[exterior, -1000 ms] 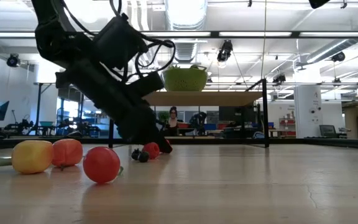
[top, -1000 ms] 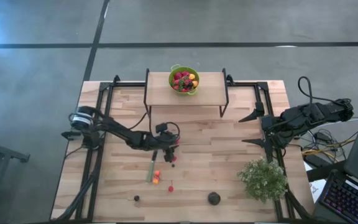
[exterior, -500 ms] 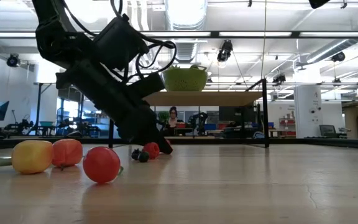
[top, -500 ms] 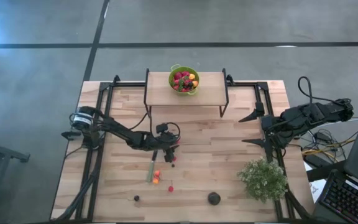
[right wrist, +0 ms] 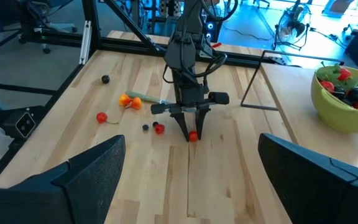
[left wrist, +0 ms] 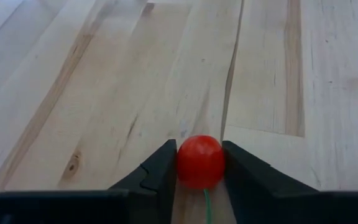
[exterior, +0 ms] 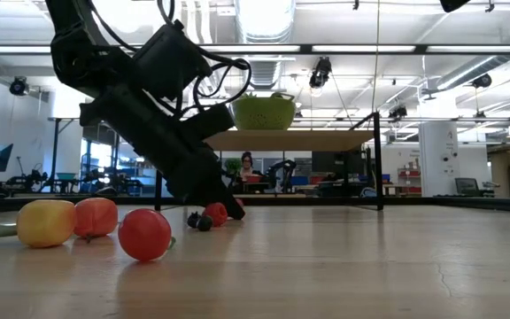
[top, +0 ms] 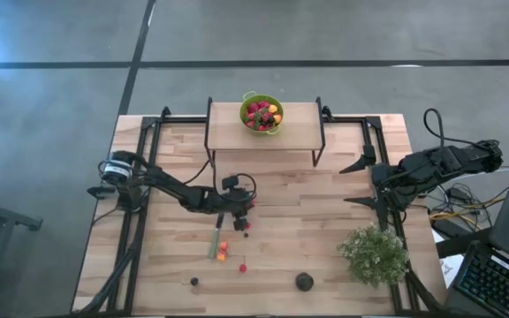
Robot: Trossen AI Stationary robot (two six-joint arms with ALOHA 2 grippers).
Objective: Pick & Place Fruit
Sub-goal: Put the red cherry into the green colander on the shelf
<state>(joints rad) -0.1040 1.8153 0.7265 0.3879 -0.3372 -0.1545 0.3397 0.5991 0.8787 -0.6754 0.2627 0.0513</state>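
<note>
Left wrist view: small round glossy red berry (left wrist: 199, 161) sits squarely between left gripper (left wrist: 199, 169) fingers, both touching it in a pinch; right gripper (right wrist: 191, 180) spread wide, well apart.

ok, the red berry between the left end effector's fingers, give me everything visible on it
The red berry is small, round, smooth and slightly glossy, with a thin green stem trailing from it. It sits on the wooden table, mid-table in front of the raised shelf. The left end effector has a dark finger against each side of it. In the right wrist view, another red piece and a small dark one lie close by, apart from it.
</note>
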